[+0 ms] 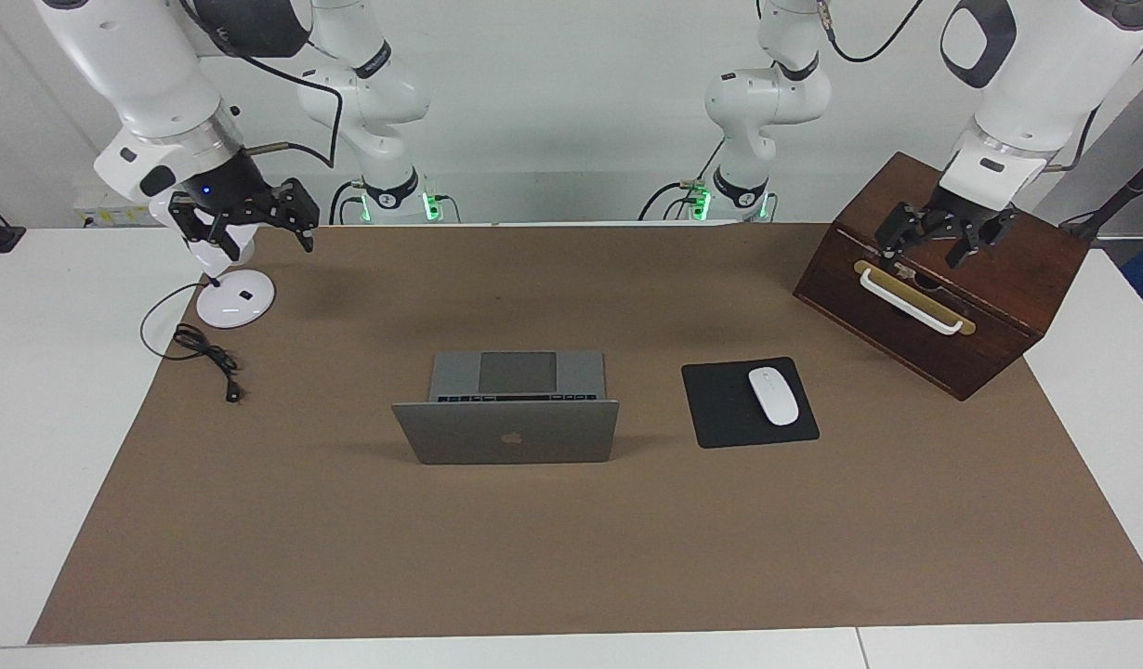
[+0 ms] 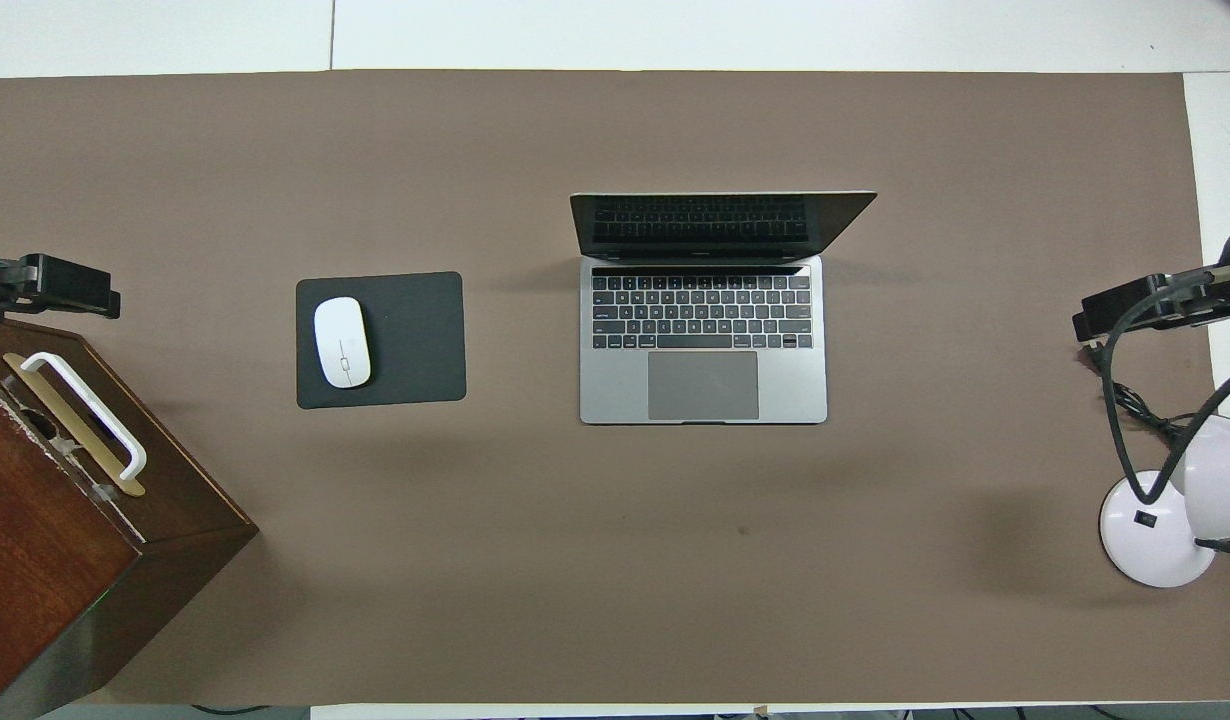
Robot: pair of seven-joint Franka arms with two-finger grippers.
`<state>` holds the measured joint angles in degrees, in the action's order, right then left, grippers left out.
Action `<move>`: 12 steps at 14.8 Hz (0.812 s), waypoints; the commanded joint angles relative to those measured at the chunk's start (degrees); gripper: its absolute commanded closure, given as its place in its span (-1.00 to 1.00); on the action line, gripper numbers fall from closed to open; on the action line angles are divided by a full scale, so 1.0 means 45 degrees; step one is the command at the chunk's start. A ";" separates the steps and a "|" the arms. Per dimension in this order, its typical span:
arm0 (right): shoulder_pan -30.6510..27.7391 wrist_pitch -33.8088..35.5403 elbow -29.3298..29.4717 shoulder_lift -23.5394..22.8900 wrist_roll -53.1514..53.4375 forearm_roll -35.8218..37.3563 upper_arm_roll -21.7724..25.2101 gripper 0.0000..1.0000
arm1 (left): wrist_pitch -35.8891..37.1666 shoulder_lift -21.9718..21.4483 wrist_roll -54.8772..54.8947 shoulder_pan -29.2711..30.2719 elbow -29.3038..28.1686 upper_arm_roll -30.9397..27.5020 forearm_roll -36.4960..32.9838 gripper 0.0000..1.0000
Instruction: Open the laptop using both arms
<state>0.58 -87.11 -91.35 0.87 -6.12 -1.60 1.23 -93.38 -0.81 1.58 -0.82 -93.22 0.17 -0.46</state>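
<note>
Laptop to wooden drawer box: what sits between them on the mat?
Only the black mouse pad with the white mouse on it lies between the laptop and the wooden drawer box; the overhead view shows it best.

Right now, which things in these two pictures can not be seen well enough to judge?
- Laptop screen: the facing view shows only the lid's back; overhead it is steeply foreshortened and dark.
- Left hand: overhead, the picture's edge cuts it off, only a black tip shows.
- Lamp: overhead, the edge cuts its head; in the facing view the right hand covers it.
- Drawer contents: it is closed in both views.
</note>
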 commanded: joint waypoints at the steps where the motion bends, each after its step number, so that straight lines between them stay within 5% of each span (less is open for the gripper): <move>1: -0.0109 -0.0174 -0.0110 0.0119 0.0150 -0.0328 -0.0079 -1.00 | -0.0011 -0.0132 -0.0196 0.0084 -0.0007 0.0100 0.0161 -1.00; 12: -0.0109 -0.0174 -0.0110 0.0119 0.0150 -0.0328 -0.0079 -1.00 | -0.0147 -0.0210 -0.0196 0.0260 -0.0065 0.0100 0.0141 -1.00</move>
<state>0.58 -87.11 -91.35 0.87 -6.12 -1.60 1.23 -93.43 -0.96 1.35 -0.32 -93.12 0.20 -0.37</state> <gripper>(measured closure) 0.000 0.000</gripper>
